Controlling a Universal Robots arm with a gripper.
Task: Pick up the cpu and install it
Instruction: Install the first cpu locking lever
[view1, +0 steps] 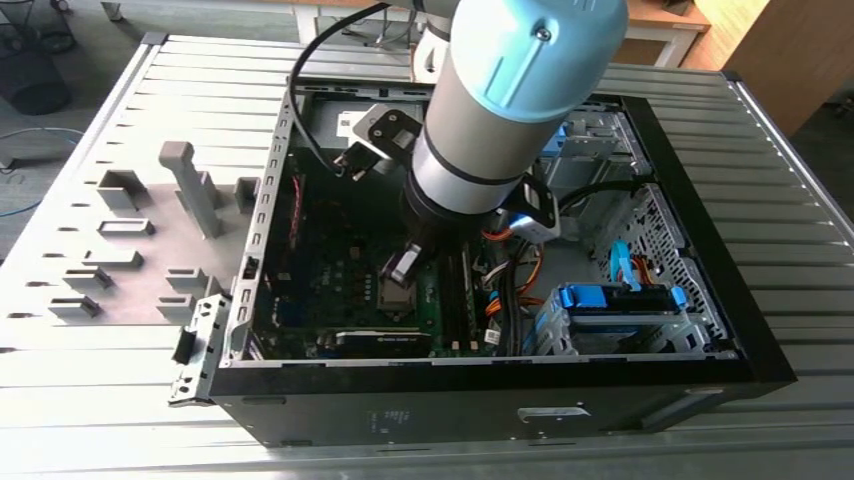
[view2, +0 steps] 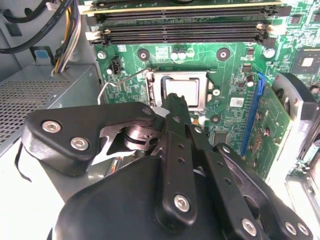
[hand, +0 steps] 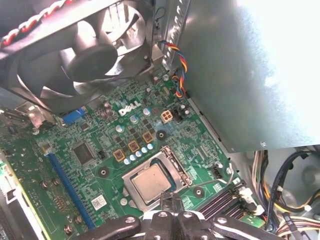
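Observation:
The cpu (hand: 149, 182) is a small square chip with a silvery top. It lies flat inside the silvery metal socket frame (hand: 170, 161) on the green motherboard (hand: 95, 175). In the second wrist view the cpu (view2: 187, 90) sits just past my black fingertips (view2: 174, 101). My gripper (hand: 172, 199) hovers close over the socket's edge, shut, with nothing between its fingers. In the exterior view the gripper (view1: 400, 268) hangs inside the open computer case, right above the socket (view1: 396, 294). A thin wire lever (view2: 106, 86) stands beside the socket.
Memory slots (view2: 180, 27) run along one side of the socket, and a blue expansion slot (view2: 251, 112) along another. A black fan (hand: 85, 55) and coloured cables (hand: 177, 65) stand near the board. Grey holder blocks (view1: 147, 235) sit on the table at the exterior view's left.

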